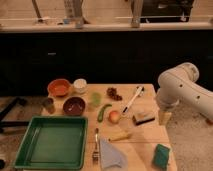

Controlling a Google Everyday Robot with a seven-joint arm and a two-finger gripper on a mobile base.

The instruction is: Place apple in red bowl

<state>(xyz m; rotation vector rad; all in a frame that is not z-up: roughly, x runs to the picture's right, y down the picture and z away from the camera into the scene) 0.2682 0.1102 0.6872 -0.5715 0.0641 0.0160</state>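
Roughly mid-table, the apple (pixel 114 116) sits just beside the long green vegetable (pixel 103 111); it is round, with no long axis, and its stem end cannot be told; the red bowl (pixel 59 88) stands well apart at the far left; the gripper (pixel 164 117) hangs at the wooden table's (pixel 145 136) right edge, jaws wide, holding nothing; dark cabinets (pixel 100 55) run behind.

A light wooden table (pixel 148 141) stands in the foreground under warm, dim light. Behind it a long run of dark cabinet fronts (pixel 100 55) spans the whole width, topped by a pale ledge (pixel 110 26) from which metal posts (pixel 136 14) rise. The floor (pixel 192 145) is pale and speckled. At the left, the black legs of a chair base (pixel 11 107) rest on it.
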